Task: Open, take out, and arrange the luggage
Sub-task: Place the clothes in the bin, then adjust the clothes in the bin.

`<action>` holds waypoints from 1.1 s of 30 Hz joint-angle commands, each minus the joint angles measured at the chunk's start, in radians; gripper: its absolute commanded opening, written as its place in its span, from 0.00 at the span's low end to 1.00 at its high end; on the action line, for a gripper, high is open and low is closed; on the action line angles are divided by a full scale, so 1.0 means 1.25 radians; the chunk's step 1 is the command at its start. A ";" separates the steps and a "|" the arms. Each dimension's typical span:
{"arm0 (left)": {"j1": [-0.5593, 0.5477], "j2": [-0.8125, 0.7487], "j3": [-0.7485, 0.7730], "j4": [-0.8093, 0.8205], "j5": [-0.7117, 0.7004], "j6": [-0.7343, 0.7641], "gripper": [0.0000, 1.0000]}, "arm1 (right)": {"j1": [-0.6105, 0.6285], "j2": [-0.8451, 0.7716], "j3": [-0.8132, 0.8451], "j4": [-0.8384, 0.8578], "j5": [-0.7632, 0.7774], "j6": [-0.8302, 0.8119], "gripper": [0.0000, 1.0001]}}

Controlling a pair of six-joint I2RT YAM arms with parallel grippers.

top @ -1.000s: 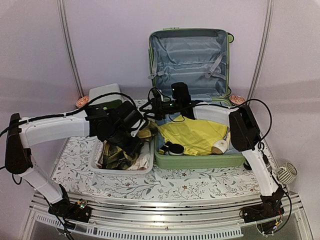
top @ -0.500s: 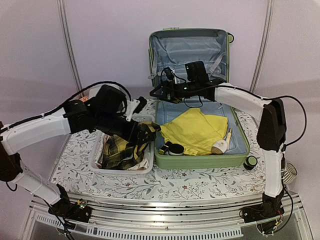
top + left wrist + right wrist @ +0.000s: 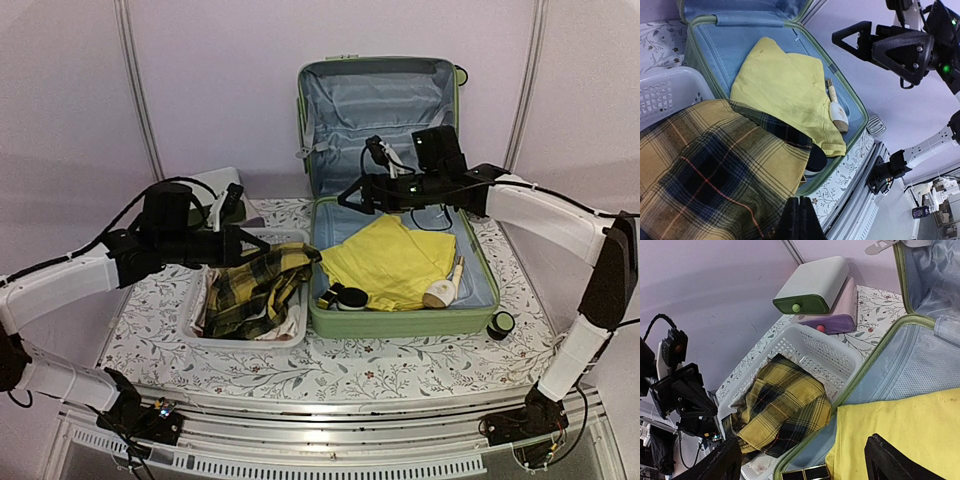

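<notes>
Above the luggage (image 3: 400, 322), we should lower our right pincer (image 3: 802, 460) (jaws apart) squarely onto the yellow cloth (image 3: 390, 265); our left pincer (image 3: 796, 220) is closed.

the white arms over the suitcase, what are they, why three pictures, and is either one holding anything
Those are two robot arms bolted at the table's near edge, each ending in a two-finger gripper. The wide picture comes from a fixed camera above and behind them. The other two come from a camera on each wrist.

On the table is the open green luggage with a yellow garment inside. Beside it are a white basket holding a plaid shirt and a small drawer box.

The left gripper is shut by the shirt, with nothing visibly pinched. The right gripper hangs open over the luggage, empty.
</notes>
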 commanded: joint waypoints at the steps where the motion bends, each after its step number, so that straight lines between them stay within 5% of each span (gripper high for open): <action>1: 0.038 0.032 -0.055 0.129 0.086 -0.049 0.00 | -0.005 -0.045 -0.053 0.007 0.050 -0.022 0.87; 10: 0.049 0.163 -0.145 0.177 0.146 -0.055 0.00 | -0.005 -0.036 -0.072 0.012 0.047 -0.012 0.87; 18: 0.054 0.324 -0.169 0.162 0.073 0.018 0.00 | -0.007 -0.039 -0.091 0.006 0.067 -0.008 0.87; 29: 0.053 0.095 -0.084 -0.003 0.047 0.050 0.05 | 0.014 -0.068 -0.119 -0.027 0.039 -0.029 0.83; 33: 0.051 0.029 -0.091 -0.005 0.125 0.020 0.11 | 0.021 -0.074 -0.129 -0.016 0.040 -0.028 0.83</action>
